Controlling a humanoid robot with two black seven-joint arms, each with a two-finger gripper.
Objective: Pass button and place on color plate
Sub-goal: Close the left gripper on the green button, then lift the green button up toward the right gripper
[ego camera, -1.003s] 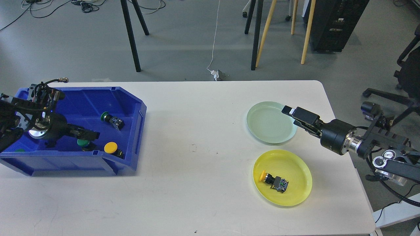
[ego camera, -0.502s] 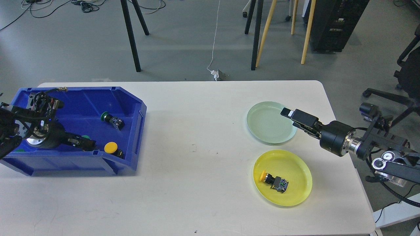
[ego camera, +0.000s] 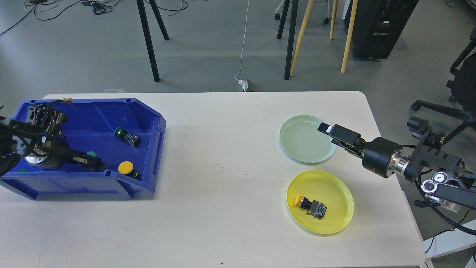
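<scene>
left gripper (ego camera: 97,163): down inside blue bin (ego camera: 147,111), fingers dark, grip state unclear; green cap (ego camera: 91,153) peeking just behind tip, contact not confirmed
nearby in bin: yellow button (ego camera: 126,168) just right of tip, green button (ego camera: 124,134) beyond it, further into bin
right gripper (ego camera: 327,129): empty, hovering over near rim of green plate (ego camera: 303,137); jaw gap not readable
done: one yellow button on plate (ego camera: 310,206), sitting in yellow plate (ego camera: 334,186)
left: green plate bare; bin pick, handover, placement all pending
</scene>
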